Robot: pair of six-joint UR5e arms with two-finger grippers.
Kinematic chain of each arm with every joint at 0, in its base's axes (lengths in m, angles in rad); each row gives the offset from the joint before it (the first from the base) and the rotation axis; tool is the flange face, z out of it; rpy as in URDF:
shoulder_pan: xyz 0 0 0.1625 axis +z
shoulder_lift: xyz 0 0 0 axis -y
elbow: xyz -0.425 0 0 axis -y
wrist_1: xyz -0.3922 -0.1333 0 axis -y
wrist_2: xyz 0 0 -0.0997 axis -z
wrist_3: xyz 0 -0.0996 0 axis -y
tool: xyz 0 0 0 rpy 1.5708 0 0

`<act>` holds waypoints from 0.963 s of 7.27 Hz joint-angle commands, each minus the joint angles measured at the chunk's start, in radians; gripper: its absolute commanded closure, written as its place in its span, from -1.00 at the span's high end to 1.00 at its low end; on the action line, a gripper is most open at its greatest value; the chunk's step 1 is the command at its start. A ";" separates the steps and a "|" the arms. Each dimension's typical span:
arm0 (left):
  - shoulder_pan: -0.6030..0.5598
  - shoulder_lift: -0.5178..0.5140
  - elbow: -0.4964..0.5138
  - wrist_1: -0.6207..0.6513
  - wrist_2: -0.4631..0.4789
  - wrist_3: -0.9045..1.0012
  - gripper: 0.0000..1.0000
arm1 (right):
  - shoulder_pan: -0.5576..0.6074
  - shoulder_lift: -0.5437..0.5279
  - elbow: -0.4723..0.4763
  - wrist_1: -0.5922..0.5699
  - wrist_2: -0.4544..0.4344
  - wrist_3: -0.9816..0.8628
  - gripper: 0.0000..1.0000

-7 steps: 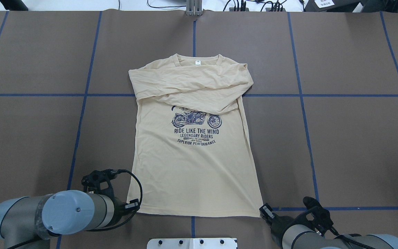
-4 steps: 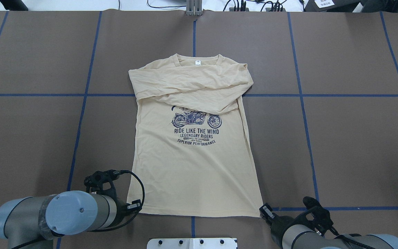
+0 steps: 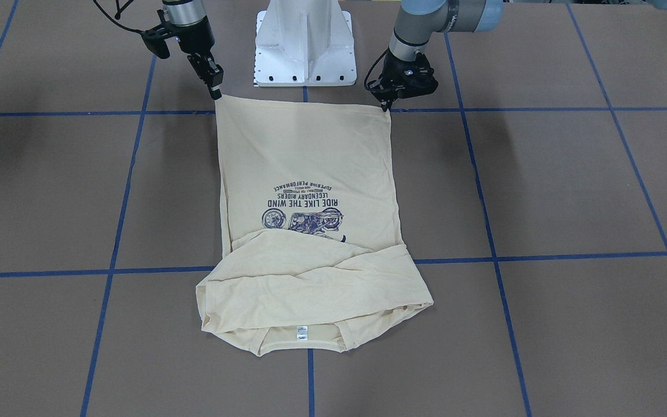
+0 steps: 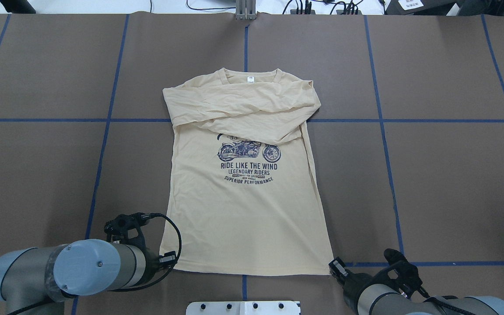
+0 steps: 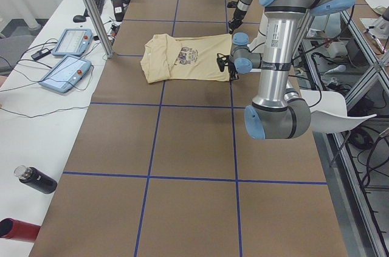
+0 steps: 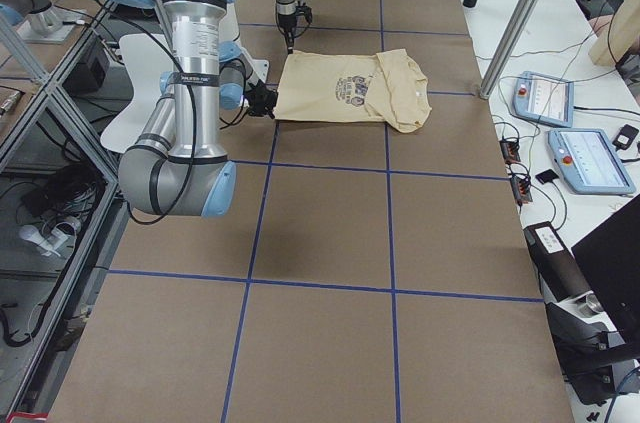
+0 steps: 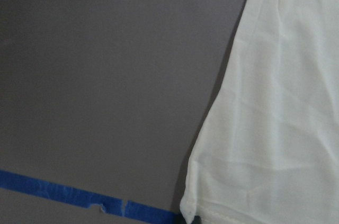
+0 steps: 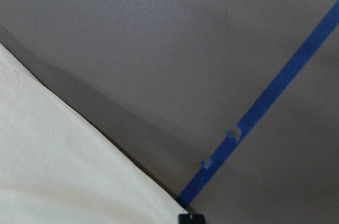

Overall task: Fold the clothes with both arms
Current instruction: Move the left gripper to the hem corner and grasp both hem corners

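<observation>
The cream-yellow long-sleeved T-shirt (image 4: 243,210) lies flat, print up, both sleeves folded across the chest and the neck label at the far end. It also shows in the front view (image 3: 304,156). My left gripper (image 4: 166,261) sits at the hem's near-left corner, tip on the fabric (image 3: 386,105). My right gripper (image 4: 333,267) sits at the hem's near-right corner (image 3: 216,94). Both look shut on the hem corners. The left wrist view shows the hem corner (image 7: 190,211) at the bottom edge, and the right wrist view shows the other corner (image 8: 169,208) the same way.
The white metal pedestal (image 3: 304,46) stands just on the near side of the hem, between the arms. Blue tape lines (image 4: 383,120) grid the brown table. Two teach pendants (image 5: 67,56) and bottles (image 5: 36,179) lie on the side table beyond the shirt's neck end.
My left arm shifted slightly right, then back left. The near-left hem corner moved a little with it. The right arm and the rest of the shirt have not moved.
</observation>
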State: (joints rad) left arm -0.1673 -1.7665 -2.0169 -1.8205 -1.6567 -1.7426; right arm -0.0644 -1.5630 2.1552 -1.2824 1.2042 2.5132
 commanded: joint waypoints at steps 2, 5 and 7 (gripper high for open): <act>0.011 0.006 -0.197 0.160 -0.047 -0.029 -1.00 | -0.020 -0.024 0.055 -0.003 0.005 0.003 -1.00; 0.020 0.007 -0.347 0.197 -0.116 -0.051 -1.00 | -0.032 -0.106 0.198 -0.009 0.006 0.015 -1.00; -0.090 -0.029 -0.317 0.193 -0.129 0.030 -1.00 | 0.143 0.019 0.187 -0.160 0.120 -0.153 -1.00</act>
State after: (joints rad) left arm -0.1841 -1.7734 -2.3449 -1.6275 -1.7752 -1.7669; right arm -0.0196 -1.6261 2.3453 -1.3614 1.2463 2.4731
